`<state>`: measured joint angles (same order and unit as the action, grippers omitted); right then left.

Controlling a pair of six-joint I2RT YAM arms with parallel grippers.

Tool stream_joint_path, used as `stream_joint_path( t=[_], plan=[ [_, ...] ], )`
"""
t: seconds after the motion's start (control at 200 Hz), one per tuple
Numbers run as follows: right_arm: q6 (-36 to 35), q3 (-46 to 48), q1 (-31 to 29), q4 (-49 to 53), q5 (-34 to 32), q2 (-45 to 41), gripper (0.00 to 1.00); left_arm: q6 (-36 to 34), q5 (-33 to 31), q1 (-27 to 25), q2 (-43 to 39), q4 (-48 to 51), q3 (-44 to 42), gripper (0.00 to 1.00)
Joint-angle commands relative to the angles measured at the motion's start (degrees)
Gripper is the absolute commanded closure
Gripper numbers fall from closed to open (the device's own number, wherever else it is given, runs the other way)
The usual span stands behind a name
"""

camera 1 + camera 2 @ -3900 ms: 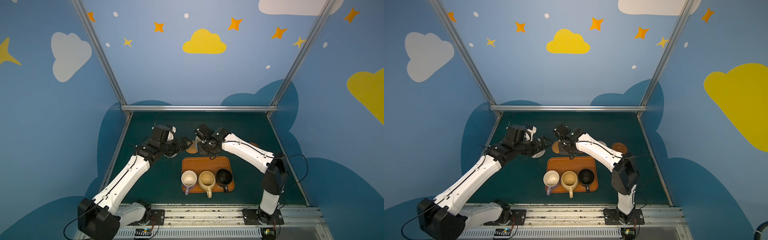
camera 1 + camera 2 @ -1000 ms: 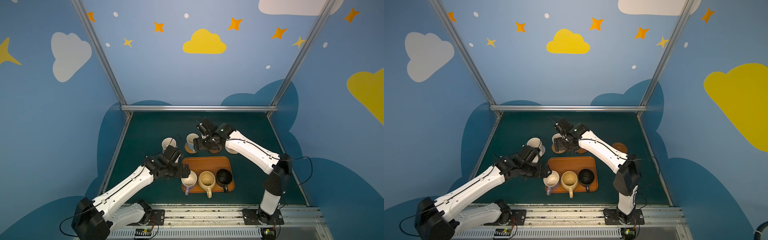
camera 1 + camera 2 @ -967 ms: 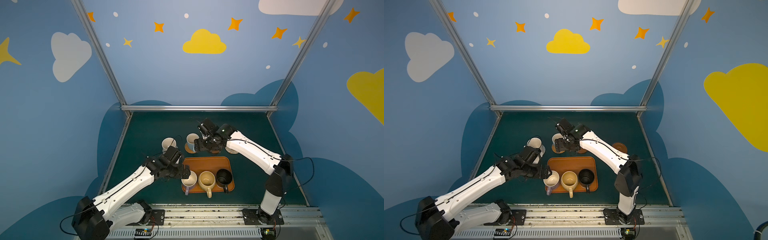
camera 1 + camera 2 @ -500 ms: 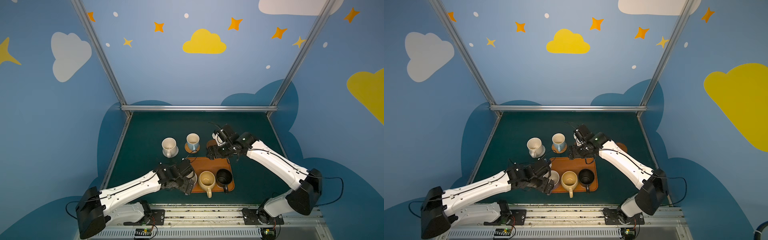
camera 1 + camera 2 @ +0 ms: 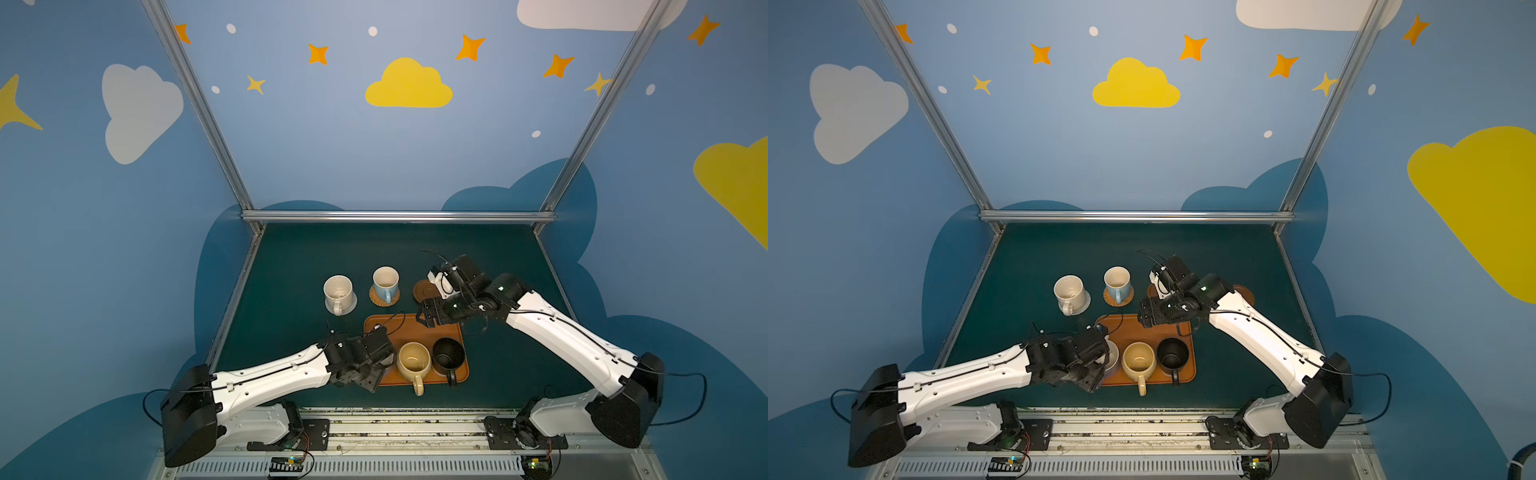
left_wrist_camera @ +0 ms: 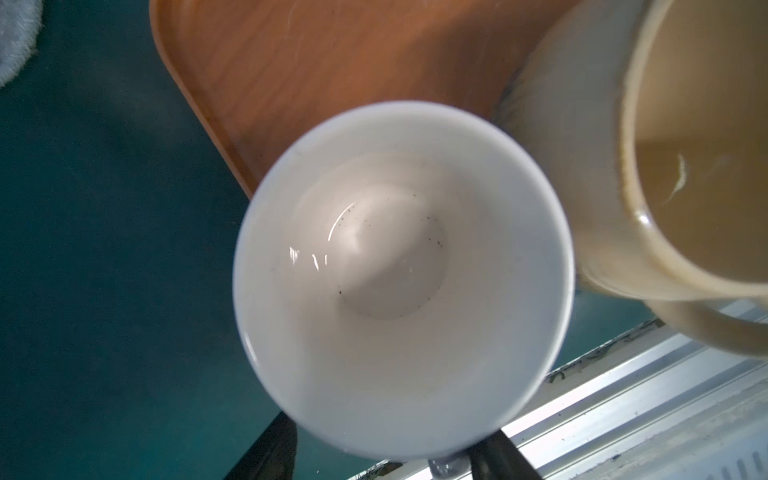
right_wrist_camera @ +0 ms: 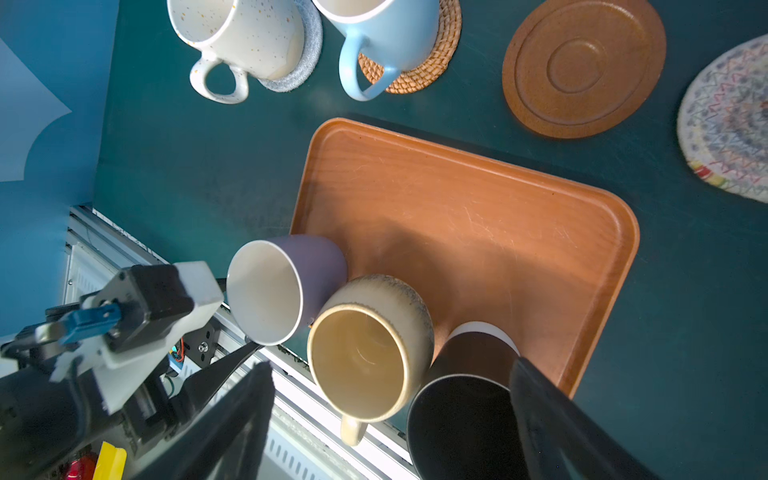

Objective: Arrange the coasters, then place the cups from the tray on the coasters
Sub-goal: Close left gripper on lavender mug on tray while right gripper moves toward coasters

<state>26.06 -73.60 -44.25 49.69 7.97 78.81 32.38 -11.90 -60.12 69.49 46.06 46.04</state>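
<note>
I see green table [image 5: 332, 249], blue walls [image 5: 332, 158], yellow cloud [image 5: 409, 85]; left pincer [image 6: 382, 467] flanks lavender cup [image 6: 399, 270] at tray's [image 5: 415, 328] 7 o'clock corner, grip unclear; right pincer [image 5: 428, 319] released over tray's 12 o'clock edge.

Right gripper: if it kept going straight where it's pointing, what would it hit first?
Probably the yellow-beige cup on the tray: the right gripper's wrist view shows it straight ahead between the open fingers. The black cup sits close beside one finger; depth is unclear.
</note>
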Motion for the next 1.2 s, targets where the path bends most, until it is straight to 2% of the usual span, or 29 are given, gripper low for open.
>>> stream_joint_path(
  t=[0.0, 0.13, 0.235, 0.38, 0.496, 0.621, 0.726, 0.901, 1.086, 1.196],
  plan=[
    [-0.47, 1.10, 0.06, 0.19, -0.41, -1.58, 0.11, -0.29, -0.94, 0.08, 1.40, 1.34, 0.71, 0.35],
    [-0.60, 1.14, 0.04, 0.32, -0.57, -1.89, 0.11, -0.82, -1.80, 0.04, 5.21, 2.39, 2.74, 0.35],
    [-0.40, 1.04, 0.04, 0.32, -0.72, -1.82, 0.11, -1.59, -2.34, 0.13, 7.22, 1.44, 3.70, 0.40],
    [0.63, 1.22, 0.04, 0.36, -0.63, -2.01, 0.11, -1.89, -2.87, 0.35, 6.34, -0.88, 2.33, 0.50],
    [1.18, 2.26, 0.04, -1.14, 0.22, -2.53, 0.11, -2.15, -2.90, 0.44, 5.03, -2.95, 0.78, 0.64],
    [1.75, 2.95, 0.00, -1.70, 0.82, -2.54, 0.11, -2.06, -2.40, 0.90, 4.60, -4.13, 0.01, 0.66],
    [1.79, 3.88, 0.03, -2.37, 0.69, -3.11, 0.12, -2.06, -2.16, 1.32, 4.35, -4.65, -0.20, 0.75],
    [2.61, 8.96, -0.02, -9.08, 1.73, -7.03, 0.10, -2.26, -1.54, 2.17, 4.47, -5.11, -0.41, 0.79],
    [3.52, 16.23, 0.08, -19.08, 1.38, -11.73, 0.09, -1.80, -1.75, 2.70, 4.34, -4.68, -0.01, 0.92],
    [2.93, 17.88, 0.05, -20.64, 0.09, -13.87, 0.09, -0.59, -2.73, 2.90, 4.16, -4.23, -0.06, 0.97]
  ],
)
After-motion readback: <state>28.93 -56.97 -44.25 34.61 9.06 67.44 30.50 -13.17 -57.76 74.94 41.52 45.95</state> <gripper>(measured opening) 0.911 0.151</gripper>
